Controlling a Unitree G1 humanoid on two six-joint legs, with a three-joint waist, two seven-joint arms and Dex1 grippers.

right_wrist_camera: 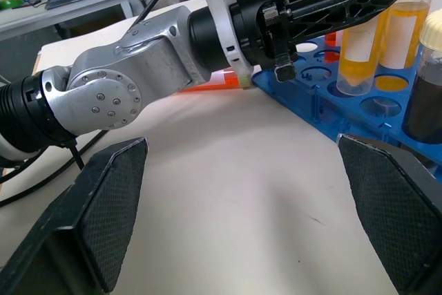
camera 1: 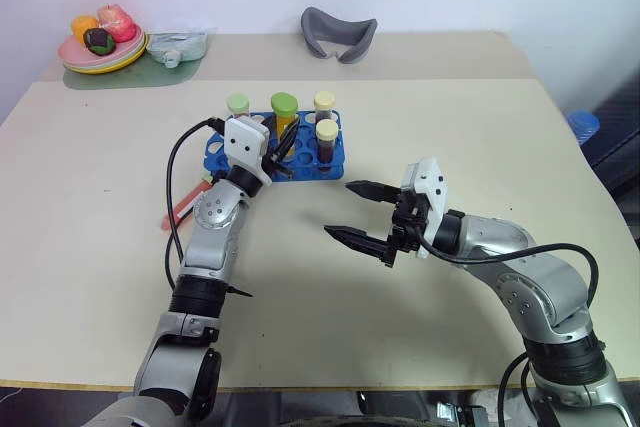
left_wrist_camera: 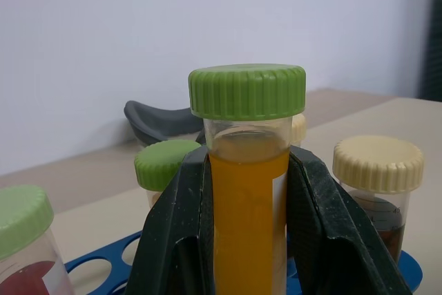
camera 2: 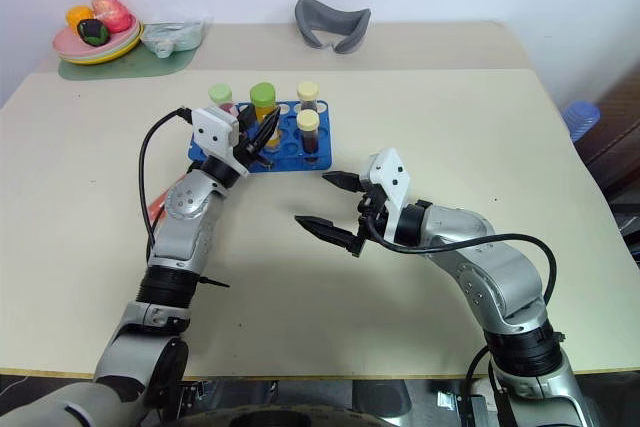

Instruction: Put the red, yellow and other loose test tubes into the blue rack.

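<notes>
Gripping a yellow tube (left_wrist_camera: 247,226) upright over the blue rack (camera 1: 330,159), left claw (camera 1: 279,152).
Right claw (camera 1: 358,213) hangs wide open above the table (camera 1: 90,227), near the rack's front edge, empty.

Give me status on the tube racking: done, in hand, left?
Done: four capped tubes stand in the bright blue plastic rack. In hand: the left gripper is shut on the green-capped tube of yellow liquid, at the rack, seemingly still above its hole. Left: a red tube lies on the table behind the left arm. The right gripper is open.
</notes>
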